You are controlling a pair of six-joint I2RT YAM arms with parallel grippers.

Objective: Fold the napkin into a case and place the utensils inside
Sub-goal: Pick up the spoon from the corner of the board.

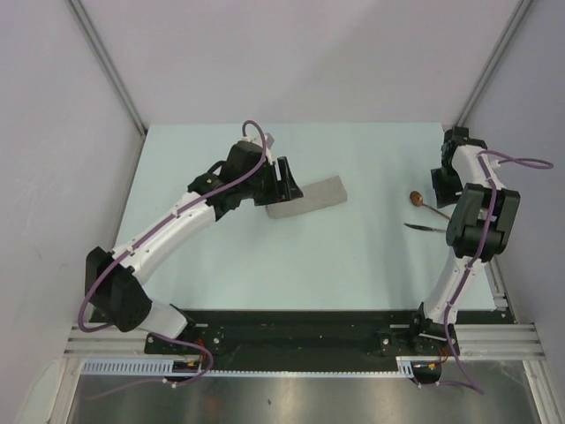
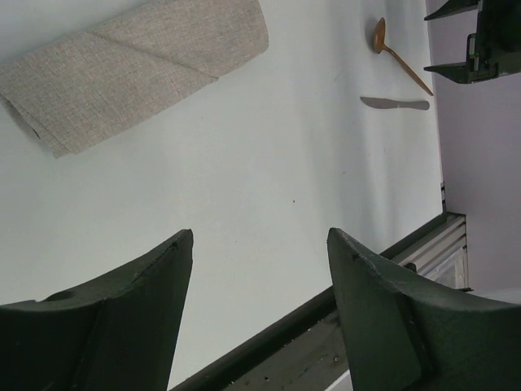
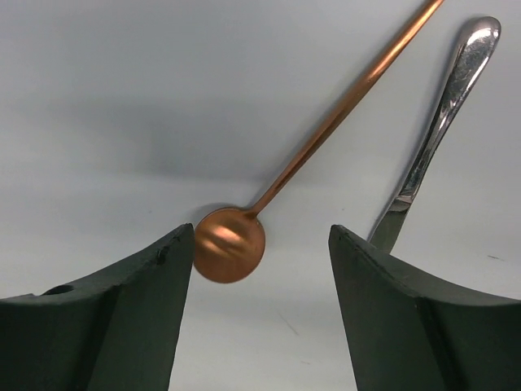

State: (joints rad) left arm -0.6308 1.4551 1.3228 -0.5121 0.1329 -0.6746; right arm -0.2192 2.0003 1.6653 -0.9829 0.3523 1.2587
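On the right side, your open right gripper (image 3: 260, 314) hovers over the spoon (image 3: 230, 244) and knife (image 3: 440, 122), so close on one and carry it left to the folded case (image 1: 306, 198), near your open left gripper (image 2: 260, 314).

My left arm (image 1: 172, 231) and right arm (image 1: 452, 281): white link shells, black joint housings. A purple cable (image 1: 252, 123) runs along each. My fingers (image 2: 122, 314): dark matte wedges, blunt-tipped.

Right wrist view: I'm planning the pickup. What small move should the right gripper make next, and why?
Probably lower the open right gripper and close on the spoon: its bowl shows between the fingers, and the case looks folded.
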